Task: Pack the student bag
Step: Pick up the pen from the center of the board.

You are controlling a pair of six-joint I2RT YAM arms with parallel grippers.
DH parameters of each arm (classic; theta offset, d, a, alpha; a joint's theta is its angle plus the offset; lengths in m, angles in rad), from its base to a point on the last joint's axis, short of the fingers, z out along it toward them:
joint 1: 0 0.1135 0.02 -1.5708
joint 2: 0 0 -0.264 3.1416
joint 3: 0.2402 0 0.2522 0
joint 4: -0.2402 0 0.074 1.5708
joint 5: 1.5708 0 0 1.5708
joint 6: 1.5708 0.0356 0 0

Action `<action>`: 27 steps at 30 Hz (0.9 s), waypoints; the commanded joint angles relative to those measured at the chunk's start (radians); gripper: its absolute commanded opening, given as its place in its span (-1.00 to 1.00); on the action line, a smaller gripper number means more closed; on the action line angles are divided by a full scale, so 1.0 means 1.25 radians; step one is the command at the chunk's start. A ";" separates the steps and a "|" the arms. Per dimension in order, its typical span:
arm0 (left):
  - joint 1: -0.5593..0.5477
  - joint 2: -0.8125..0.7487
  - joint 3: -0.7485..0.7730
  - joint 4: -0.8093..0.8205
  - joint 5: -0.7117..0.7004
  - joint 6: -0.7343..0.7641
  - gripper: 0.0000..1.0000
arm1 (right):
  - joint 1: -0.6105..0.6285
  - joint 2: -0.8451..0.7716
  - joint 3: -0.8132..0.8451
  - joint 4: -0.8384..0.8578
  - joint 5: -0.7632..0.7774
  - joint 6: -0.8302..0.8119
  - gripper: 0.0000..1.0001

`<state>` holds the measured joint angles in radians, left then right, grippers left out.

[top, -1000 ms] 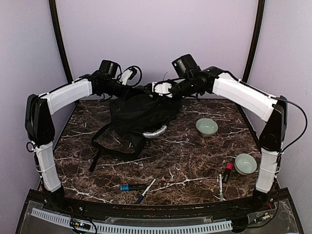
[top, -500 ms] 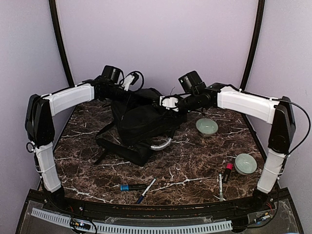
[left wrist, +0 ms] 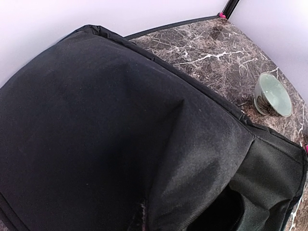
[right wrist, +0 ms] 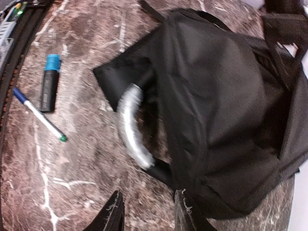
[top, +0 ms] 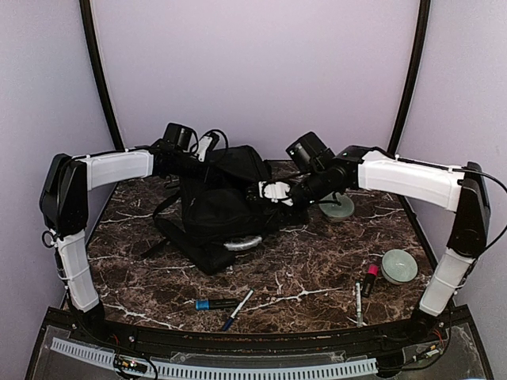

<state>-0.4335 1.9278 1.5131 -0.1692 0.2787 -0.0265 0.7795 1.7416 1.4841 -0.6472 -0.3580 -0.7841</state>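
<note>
Top external view: the dark marble counter (top: 317, 269) carries the student bag (top: 218, 210), slumped at its rear left with the grey trim facing forward. The left gripper (top: 207, 146) is closed tight at the bag's upper back edge. The right gripper (top: 273, 191) hangs just beside the bag's right side, fingers parted and empty. A pale green bowl (top: 398, 266) sits front right.

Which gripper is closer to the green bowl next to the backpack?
Right. The right gripper hangs open just left of the bowl, at the student bag's side; the left gripper is across the bag, at its far top edge.
</note>
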 commanded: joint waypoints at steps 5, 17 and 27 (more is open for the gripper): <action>0.022 -0.052 -0.004 0.029 0.011 -0.057 -1.00 | 0.170 0.053 -0.035 -0.012 0.000 0.020 -0.27; 0.022 -0.091 -0.013 0.025 0.016 -0.052 -1.00 | 0.281 0.246 0.029 -0.033 0.057 -0.072 -0.11; 0.022 -0.099 -0.020 0.028 0.018 -0.050 -1.00 | 0.320 0.317 0.053 -0.094 0.090 -0.127 -0.28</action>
<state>-0.4255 1.8977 1.4948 -0.1665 0.2962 -0.0643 1.1545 2.1048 1.5284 -0.7090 -0.2726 -0.8967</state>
